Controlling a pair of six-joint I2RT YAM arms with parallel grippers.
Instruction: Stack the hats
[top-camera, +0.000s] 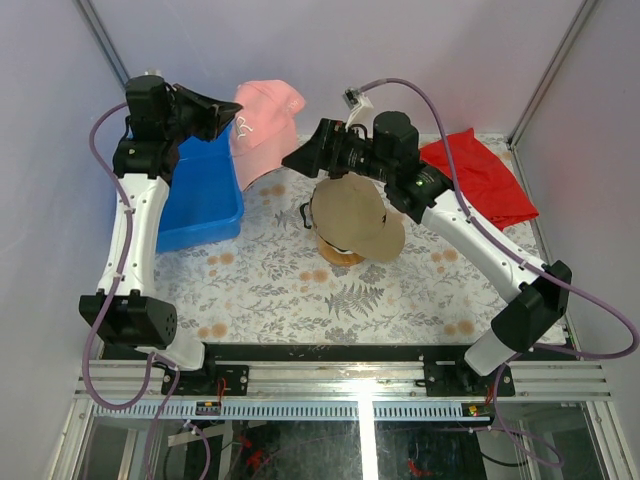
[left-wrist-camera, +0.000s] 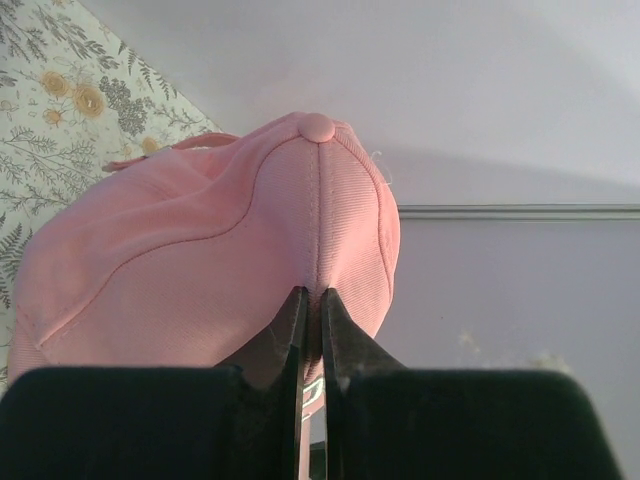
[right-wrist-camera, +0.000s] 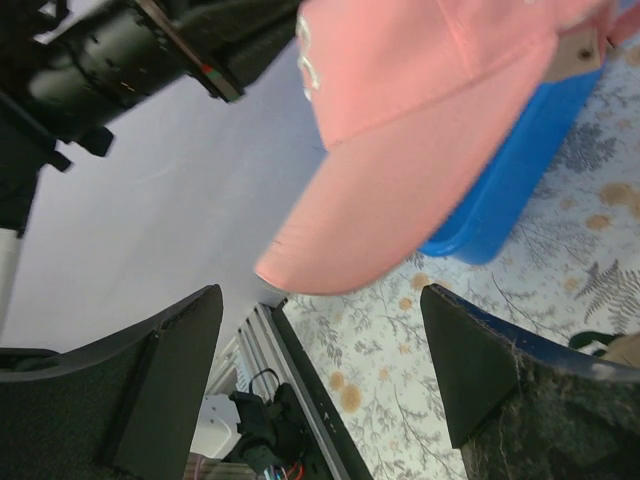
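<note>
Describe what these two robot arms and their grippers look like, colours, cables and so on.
The left arm and right arm each have white links between chunky black joints, with a lilac cable looping alongside. The left gripper and right gripper are matte black with flat, tapering fingers.

Robot lab test cell: plain white walls, aluminium frame rail, floral-clothed table.
</note>
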